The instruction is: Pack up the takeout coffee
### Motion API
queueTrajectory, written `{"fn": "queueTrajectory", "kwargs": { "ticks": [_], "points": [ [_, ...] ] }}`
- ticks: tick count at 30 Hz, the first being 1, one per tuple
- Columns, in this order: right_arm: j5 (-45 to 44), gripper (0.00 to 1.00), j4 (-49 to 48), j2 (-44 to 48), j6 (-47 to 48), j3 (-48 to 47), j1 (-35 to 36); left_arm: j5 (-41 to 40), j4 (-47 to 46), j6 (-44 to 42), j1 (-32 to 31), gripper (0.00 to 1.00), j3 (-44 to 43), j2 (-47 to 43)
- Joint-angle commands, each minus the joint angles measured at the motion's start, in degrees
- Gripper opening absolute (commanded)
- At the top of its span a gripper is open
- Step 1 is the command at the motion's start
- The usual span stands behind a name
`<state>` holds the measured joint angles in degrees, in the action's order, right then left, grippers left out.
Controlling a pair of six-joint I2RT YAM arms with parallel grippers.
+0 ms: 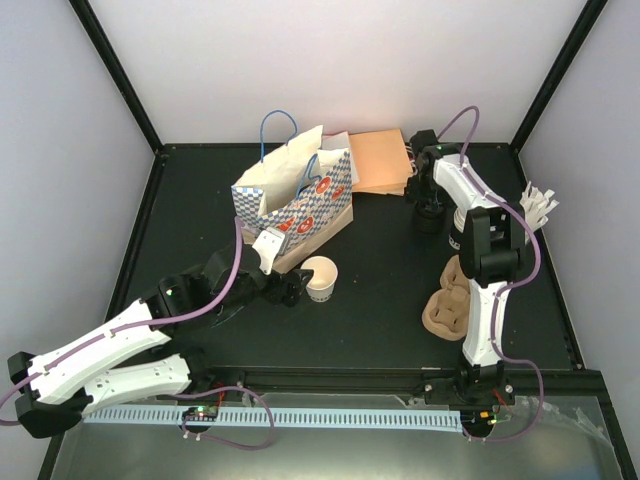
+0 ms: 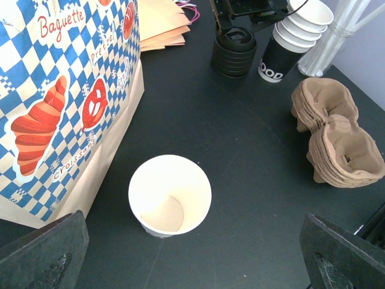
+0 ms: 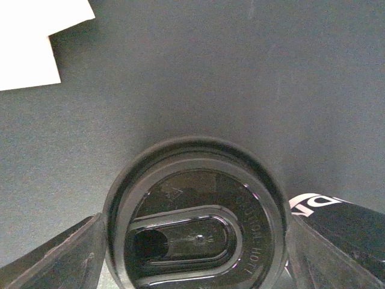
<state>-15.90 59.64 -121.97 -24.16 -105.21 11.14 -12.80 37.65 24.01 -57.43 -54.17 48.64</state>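
Now my right end effector (image 3: 195, 259) straddles the top black lid (image 3: 192, 180) directly below it, though I cannot tell if it pinches, while the lidless paper cup (image 2: 169, 195) stands upright beside the bag (image 2: 66, 90), just ahead of my wide-open, empty left end effector (image 2: 192, 259).

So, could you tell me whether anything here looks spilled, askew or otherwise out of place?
Nothing is spilled or damaged. The paper cup stands upright beside the bag, empty and lidless; the black lids sit stacked across the table, the right gripper straddling the top one.
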Motion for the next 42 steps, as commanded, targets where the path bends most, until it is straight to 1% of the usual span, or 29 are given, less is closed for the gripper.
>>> {"fn": "queueTrajectory", "kwargs": {
  "ticks": [1,5,11,13,18,20,21,30,36,42],
  "points": [
    [3.35,0.84,0.49,-0.9,-0.47,-0.33,-1.09,0.14,-0.14,0.25,0.17,0.99,-0.68,-0.7],
    [4.49,0.84,0.12,-0.6,-0.95,0.13,-1.16,0.05,0.13,0.17,0.21,0.99,-0.67,-0.74],
    [6.97,0.88,-0.21,-0.8,-1.49,0.52,-1.55,0.22,0.03,0.17,0.2,0.99,-0.62,-0.75],
    [7.72,0.83,-0.32,-0.88,-1.55,0.68,-1.56,0.31,0.11,0.17,0.19,0.99,-0.61,-0.66],
    [7.99,0.78,-0.46,-0.63,-1.46,1.03,-1.55,0.36,0.4,0.16,0.21,0.99,-0.61,-0.57],
    [8.3,0.73,-0.53,-0.44,-0.94,1.29,-1.58,0.31,0.46,0.17,0.21,0.99,-0.52,-0.57],
    [8.45,0.72,-0.45,-0.35,-0.85,1.32,-1.56,0.32,0.47,0.18,0.21,0.99,-0.56,-0.57],
    [9.04,0.72,-0.73,3.71,0.36,3.23,-1.47,1.27,0.32,-0.08,0.21,0.99,-0.5,-0.3],
    [11.05,0.72,-2.77,7.35,0.92,7.89,-1.39,1.53,-0.11,-0.18,0.21,0.99,-0.43,-0.26],
    [12.97,0.73,-3.52,8.76,1.87,9.95,-0.86,2.31,-0.39,-0.17,0.21,0.99,-0.47,0.04]
  ]
}}
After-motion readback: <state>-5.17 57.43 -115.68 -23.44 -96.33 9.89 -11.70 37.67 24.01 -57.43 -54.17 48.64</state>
